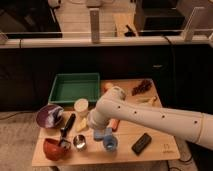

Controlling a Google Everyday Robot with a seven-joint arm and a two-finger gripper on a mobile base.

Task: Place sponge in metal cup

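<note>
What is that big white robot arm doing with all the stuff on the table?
The robot's arm reaches in from the right over the wooden table. Its gripper is up in the air near the table's front, above a blue sponge, next to the blue cup. The shiny metal cup stands just to the left of it with no sponge in it yet. A white cup and a green tray sit behind.
</note>
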